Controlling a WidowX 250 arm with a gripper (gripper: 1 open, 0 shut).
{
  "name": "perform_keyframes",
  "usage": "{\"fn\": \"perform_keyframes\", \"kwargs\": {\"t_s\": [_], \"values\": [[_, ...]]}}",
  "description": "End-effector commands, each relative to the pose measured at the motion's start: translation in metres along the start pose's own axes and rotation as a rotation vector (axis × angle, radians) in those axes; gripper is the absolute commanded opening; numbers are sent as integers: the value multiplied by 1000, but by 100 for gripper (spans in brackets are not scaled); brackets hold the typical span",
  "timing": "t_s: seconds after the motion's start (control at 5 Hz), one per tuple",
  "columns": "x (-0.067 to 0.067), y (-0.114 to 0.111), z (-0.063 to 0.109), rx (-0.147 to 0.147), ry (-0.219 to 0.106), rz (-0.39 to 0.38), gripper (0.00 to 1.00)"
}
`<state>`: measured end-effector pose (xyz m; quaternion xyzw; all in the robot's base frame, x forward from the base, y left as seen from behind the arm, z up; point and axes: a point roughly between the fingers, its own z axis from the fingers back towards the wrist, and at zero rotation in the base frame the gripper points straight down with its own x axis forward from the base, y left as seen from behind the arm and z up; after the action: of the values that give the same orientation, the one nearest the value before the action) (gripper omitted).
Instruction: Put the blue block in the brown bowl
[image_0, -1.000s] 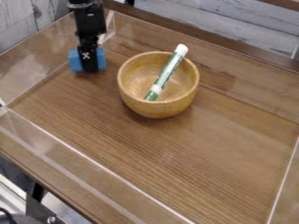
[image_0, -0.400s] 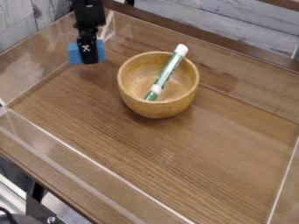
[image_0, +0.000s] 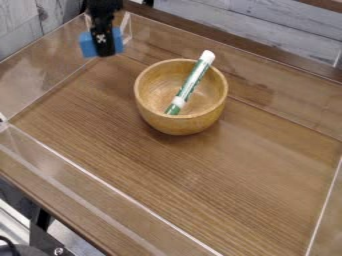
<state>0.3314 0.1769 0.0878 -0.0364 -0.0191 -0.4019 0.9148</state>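
The blue block (image_0: 99, 42) hangs in the air at the upper left, clear of the wooden tabletop. My black gripper (image_0: 100, 38) comes down from the top edge and is shut on the blue block, its fingers pressed against the block's sides. The brown bowl (image_0: 150, 110) stands on the table near the middle, lower and to the right of the gripper. Inside it a green-and-white tube (image_0: 193, 82) leans against the far rim.
A clear plastic wall (image_0: 27, 160) rings the wooden tabletop (image_0: 201, 190) on the left and front. A pale plank surface (image_0: 281, 35) lies behind the table at the upper right.
The gripper has lifted the blue block off the tabletop; block and gripper now sit higher in the picture. The bowl and tube have not moved.
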Motion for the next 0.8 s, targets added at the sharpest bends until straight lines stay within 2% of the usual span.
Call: {"fn": "perform_keyframes", "kwargs": {"t_s": [0.0, 0.2, 0.6], "values": [[27, 5, 55, 139, -59, -23, 0], [43, 9, 58, 153, -85, -37, 0], [53, 11, 56, 172, -127, -63, 0]]}}
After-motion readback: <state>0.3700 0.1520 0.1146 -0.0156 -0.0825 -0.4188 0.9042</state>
